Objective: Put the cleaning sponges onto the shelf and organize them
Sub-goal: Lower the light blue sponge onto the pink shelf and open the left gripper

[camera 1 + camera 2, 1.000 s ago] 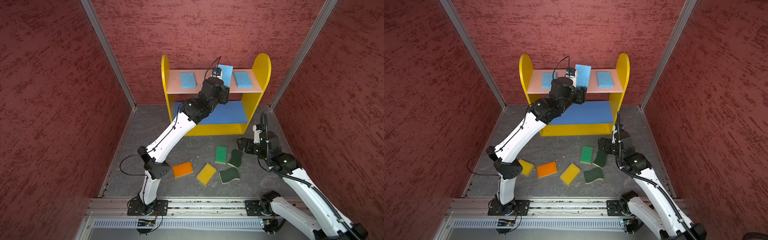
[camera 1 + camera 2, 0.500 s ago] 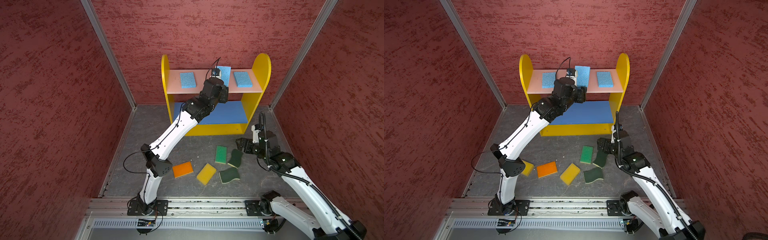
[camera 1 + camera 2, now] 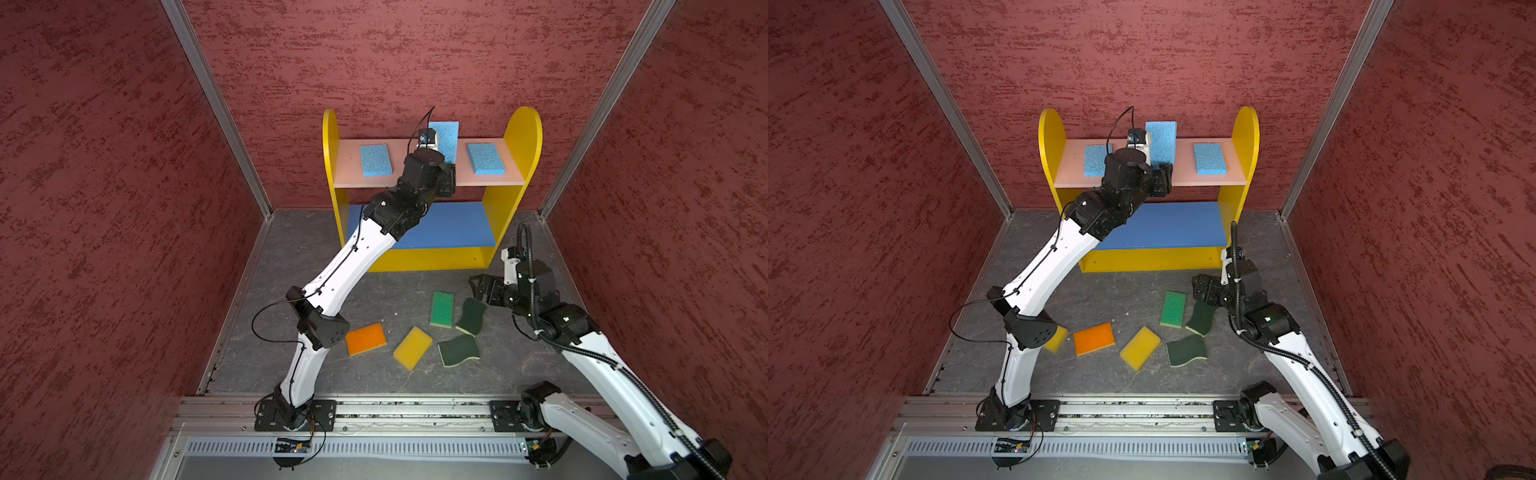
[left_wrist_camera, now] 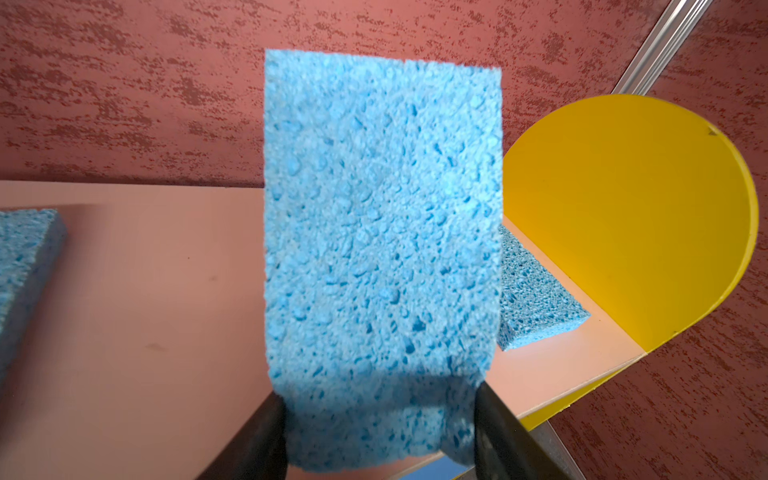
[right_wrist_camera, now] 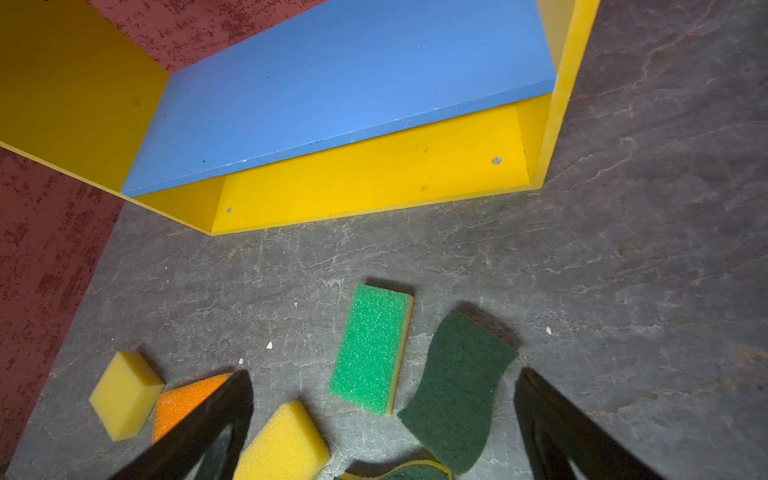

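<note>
Gripping blue sponge (image 4: 382,232) upright in left gripper (image 4: 378,415) over shelf's (image 3: 521,137) pink board (image 3: 415,176).
Sitting between two flat sponges (image 3: 375,160) (image 3: 485,158), straighter than a second ago; holding right gripper (image 5: 382,374) spread wide above loose floor sponges (image 3: 441,308).

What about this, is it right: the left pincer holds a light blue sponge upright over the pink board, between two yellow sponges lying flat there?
Not quite. In a top view the left flat sponge and the right flat sponge are light blue, not yellow. Otherwise yes: the left pincer holds the upright sponge over the pink board, between them.
</note>
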You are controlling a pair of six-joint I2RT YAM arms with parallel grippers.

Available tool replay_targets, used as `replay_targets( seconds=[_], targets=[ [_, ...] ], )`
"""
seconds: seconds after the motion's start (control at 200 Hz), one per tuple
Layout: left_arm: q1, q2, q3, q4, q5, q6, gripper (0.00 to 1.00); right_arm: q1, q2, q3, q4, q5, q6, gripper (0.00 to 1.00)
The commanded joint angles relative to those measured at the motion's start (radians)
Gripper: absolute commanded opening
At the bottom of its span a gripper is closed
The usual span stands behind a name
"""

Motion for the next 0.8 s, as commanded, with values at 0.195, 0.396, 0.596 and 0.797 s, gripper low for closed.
replay_targets(
  seconds=[0.195,0.396,0.596,0.797],
  targets=[
    [-0.004,0.050,0.025,0.018,-0.093,-0.024,0.65,0.005,-0.036,-0.012,0.026,-0.028,0.000,0.99],
    [-0.006,0.065,0.028,0.023,-0.124,-0.048,0.68,0.005,-0.042,-0.019,0.017,-0.028,-0.005,0.99],
    [-0.005,0.077,0.035,0.034,-0.128,-0.049,0.70,0.005,-0.043,-0.023,0.024,-0.029,-0.008,0.99],
    [-0.003,0.084,0.046,0.025,-0.140,-0.049,0.74,0.004,-0.033,-0.028,0.031,-0.031,-0.009,0.99]
  ],
)
